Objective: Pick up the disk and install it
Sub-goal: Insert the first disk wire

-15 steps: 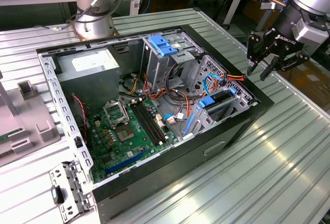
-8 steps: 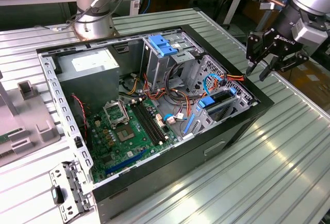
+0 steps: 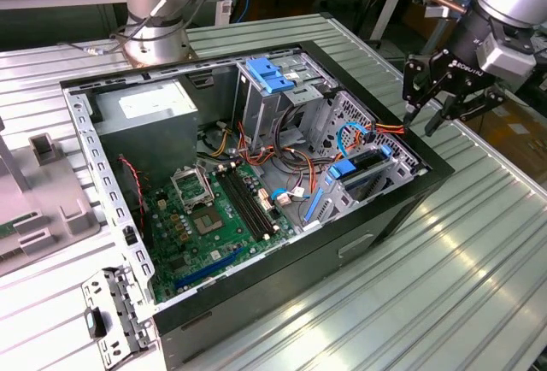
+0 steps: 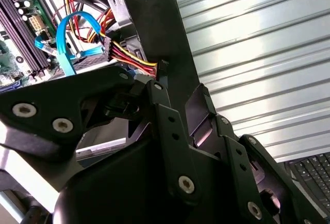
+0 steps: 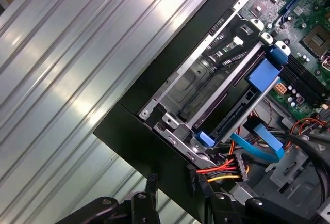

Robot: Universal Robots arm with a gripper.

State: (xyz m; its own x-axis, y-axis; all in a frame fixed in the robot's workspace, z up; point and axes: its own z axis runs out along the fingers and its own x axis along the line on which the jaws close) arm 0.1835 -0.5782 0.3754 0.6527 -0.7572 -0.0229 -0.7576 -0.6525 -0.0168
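The disk (image 3: 366, 168) sits in the lower drive cage at the front corner of the open computer case (image 3: 256, 285), on the exterior view's right. Its blue carrier tab (image 3: 342, 169) faces the motherboard. In the first wrist view the disk (image 5: 232, 105) lies edge-on in the bay, its blue tab (image 5: 264, 73) at the inner end. My gripper (image 3: 425, 119) hangs above the case's rim just beyond the disk, open and holding nothing. Its fingertips (image 5: 149, 184) straddle the black case edge, apart from the disk.
Red, yellow and blue cables (image 5: 227, 167) bunch beside the disk bay. A blue bracket (image 3: 269, 74) tops the upper drive cage. The power supply (image 3: 145, 110) and motherboard (image 3: 214, 217) fill the case. A loose metal bracket (image 3: 115, 315) lies on the ribbed table (image 3: 444, 285).
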